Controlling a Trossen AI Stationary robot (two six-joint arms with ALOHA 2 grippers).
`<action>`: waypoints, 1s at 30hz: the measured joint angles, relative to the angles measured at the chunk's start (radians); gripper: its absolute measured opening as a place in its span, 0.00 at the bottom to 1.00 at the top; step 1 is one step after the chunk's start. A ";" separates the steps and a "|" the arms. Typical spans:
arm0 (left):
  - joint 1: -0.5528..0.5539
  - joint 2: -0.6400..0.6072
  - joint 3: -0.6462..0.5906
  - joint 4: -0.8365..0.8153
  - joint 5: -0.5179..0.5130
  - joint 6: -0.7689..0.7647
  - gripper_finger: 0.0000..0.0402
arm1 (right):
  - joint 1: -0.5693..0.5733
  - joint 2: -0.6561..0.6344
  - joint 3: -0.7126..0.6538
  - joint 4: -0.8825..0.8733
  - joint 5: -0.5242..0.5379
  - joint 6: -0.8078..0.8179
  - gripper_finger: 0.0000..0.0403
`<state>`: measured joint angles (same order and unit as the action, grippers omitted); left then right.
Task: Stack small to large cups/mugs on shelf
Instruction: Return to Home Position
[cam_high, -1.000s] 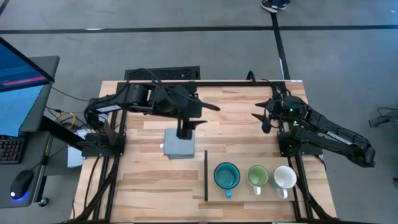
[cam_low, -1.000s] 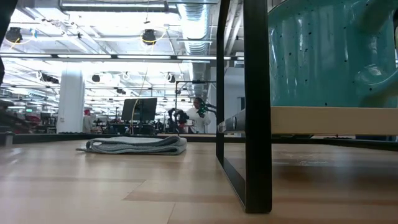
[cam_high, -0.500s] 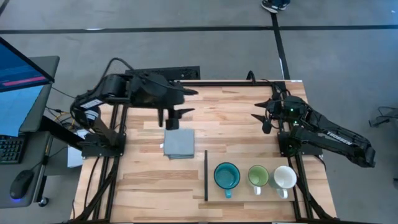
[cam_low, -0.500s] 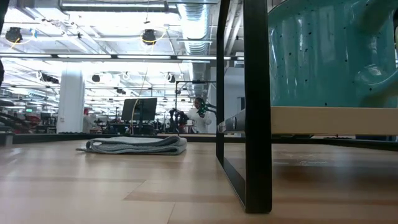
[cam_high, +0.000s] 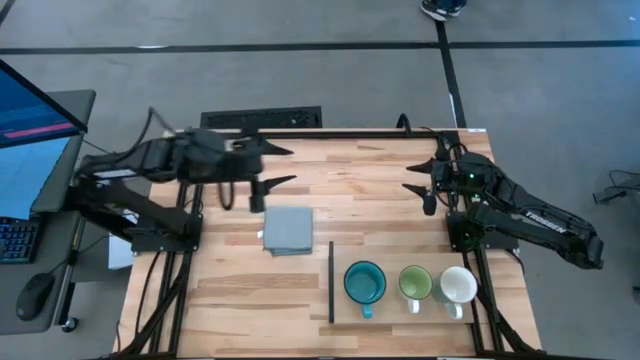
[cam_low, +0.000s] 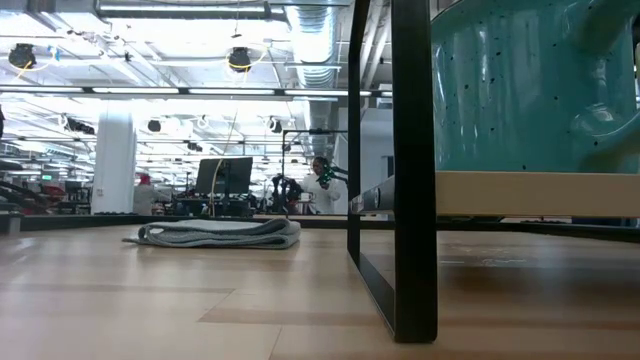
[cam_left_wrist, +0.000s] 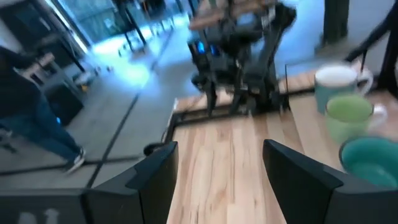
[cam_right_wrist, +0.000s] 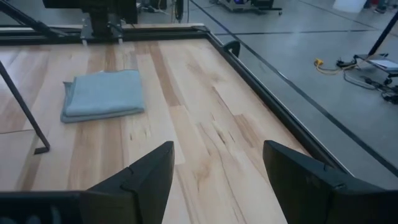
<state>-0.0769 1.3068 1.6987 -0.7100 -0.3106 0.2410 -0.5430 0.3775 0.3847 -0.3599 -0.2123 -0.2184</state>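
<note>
Three mugs stand upright side by side on the raised light wood shelf at the table's near right: the teal mug, the light green mug and the white mug. They also show in the left wrist view: teal, green, white. The low view shows the teal mug on the shelf panel. My left gripper is open and empty above the table's far left. My right gripper is open and empty at the far right.
A folded grey cloth lies mid-table, left of the shelf's black strip; it also shows in the right wrist view. The shelf's black legs stand on the table. A person is beyond the table. Bare wood lies between the grippers.
My left gripper has drawn back from high above the grey cloth toward the table's far left. It has tipped a little further up, to pointing nearly level toward the right edge. The cloth and the mugs have stayed put.
</note>
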 joint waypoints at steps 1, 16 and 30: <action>-0.002 -0.050 -0.077 0.064 0.005 -0.004 0.56 | 0.000 0.000 0.000 0.000 0.000 0.000 0.67; 0.000 -0.770 -1.120 0.648 -0.059 0.068 0.56 | 0.000 0.000 0.000 0.101 -0.208 -0.018 0.67; 0.000 -1.201 -1.361 0.526 -0.061 0.005 0.56 | -0.004 -0.020 -0.087 0.233 -0.210 -0.060 0.67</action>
<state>-0.0772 0.1059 0.3374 -0.1835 -0.3717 0.2458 -0.5469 0.3578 0.2973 -0.1272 -0.4226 -0.2782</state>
